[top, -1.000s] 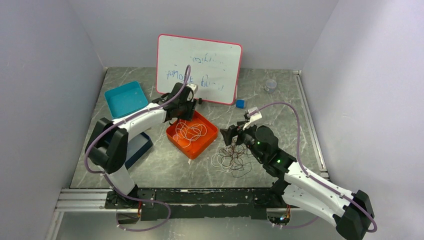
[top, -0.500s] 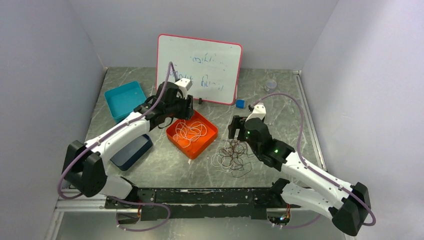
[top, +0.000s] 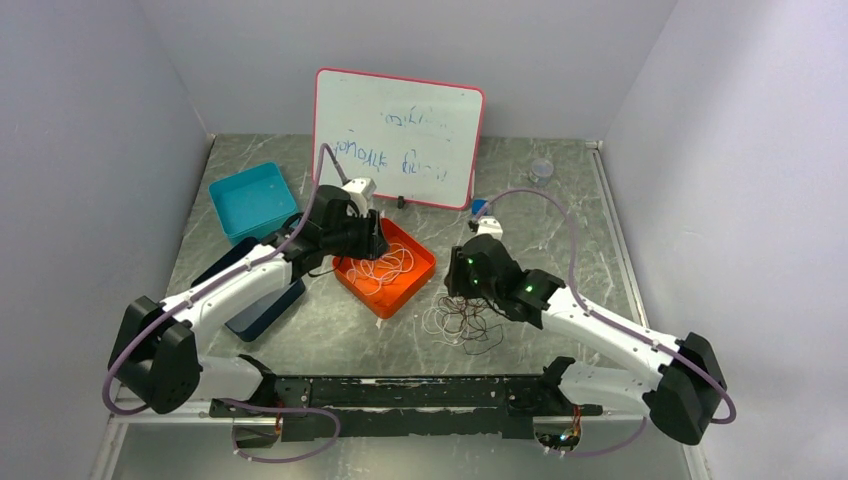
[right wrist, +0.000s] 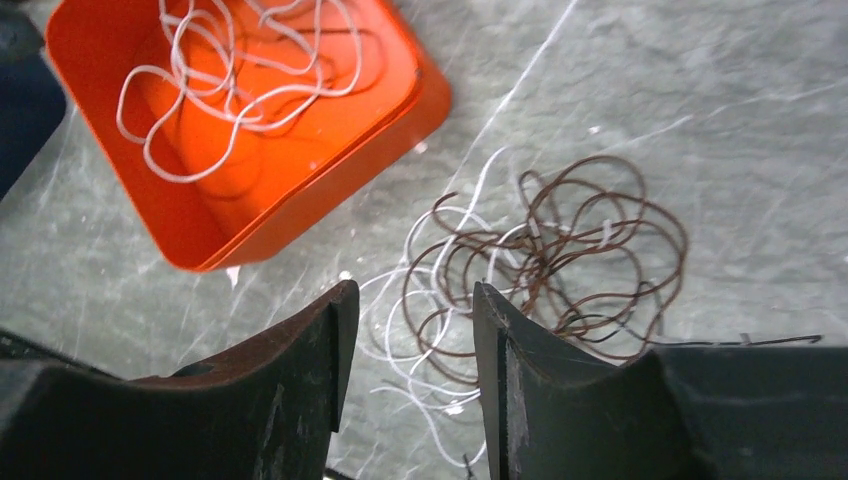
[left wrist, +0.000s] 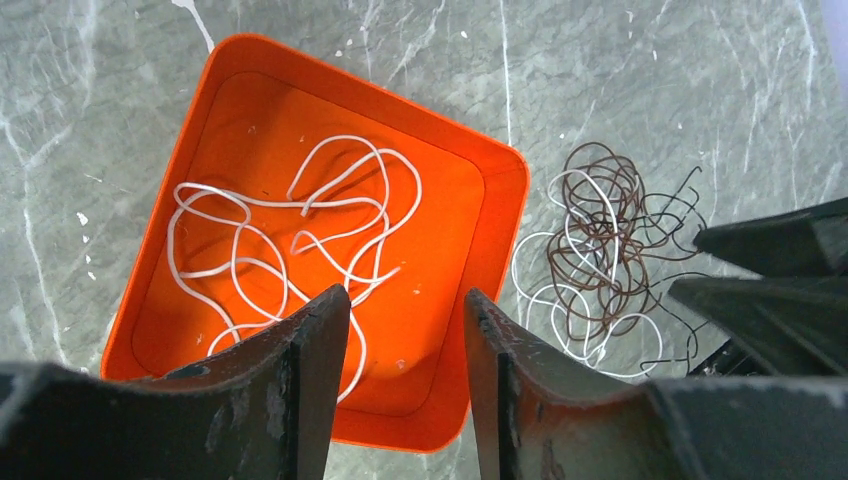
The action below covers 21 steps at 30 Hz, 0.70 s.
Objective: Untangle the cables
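Observation:
A tangle of thin brown, white and black cables [top: 462, 320] [left wrist: 600, 255] [right wrist: 540, 260] lies on the marble table. One white cable [top: 382, 266] [left wrist: 290, 240] [right wrist: 235, 80] lies looped inside the orange tray [top: 410, 283] [left wrist: 480, 200] [right wrist: 310, 190]. My left gripper [top: 375, 240] [left wrist: 407, 305] hovers over the tray's back left side, open, nothing between its fingers. My right gripper [top: 462, 283] [right wrist: 415, 300] hangs just above the left part of the tangle, jaws apart and empty.
A whiteboard [top: 398, 137] stands at the back. A teal bin [top: 252, 198] sits back left, a dark blue tray [top: 262, 308] under the left arm. A small blue block [top: 481, 208] and a clear cup [top: 542, 169] are at the back right.
The right arm swung down over the tangle and its jaws narrowed. The left arm raised its gripper, which shifted slightly over the orange tray.

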Available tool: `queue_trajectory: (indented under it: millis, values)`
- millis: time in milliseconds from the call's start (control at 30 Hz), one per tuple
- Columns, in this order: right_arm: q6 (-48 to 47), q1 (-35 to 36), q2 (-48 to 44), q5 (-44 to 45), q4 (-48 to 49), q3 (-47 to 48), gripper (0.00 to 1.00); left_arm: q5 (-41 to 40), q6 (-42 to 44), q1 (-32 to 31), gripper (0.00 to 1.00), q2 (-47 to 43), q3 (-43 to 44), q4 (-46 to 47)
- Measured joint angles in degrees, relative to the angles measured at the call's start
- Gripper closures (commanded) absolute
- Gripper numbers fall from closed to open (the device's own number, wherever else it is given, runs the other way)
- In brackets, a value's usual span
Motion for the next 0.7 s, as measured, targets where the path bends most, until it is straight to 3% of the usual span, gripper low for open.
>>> queue_trajectory:
  millis: [267,700]
  values:
    - [4.68,5.66,4.33,1.16,1.46,-0.48,0.56,0.07,-0.52,0.0,0.49,-1.68,-0.22,0.74]
    - [8.07,5.77,9.03,4.63,6.19,-4.66,0.61,0.13,-0.76,0.0,0.49,-1.7,-0.79,1.44]
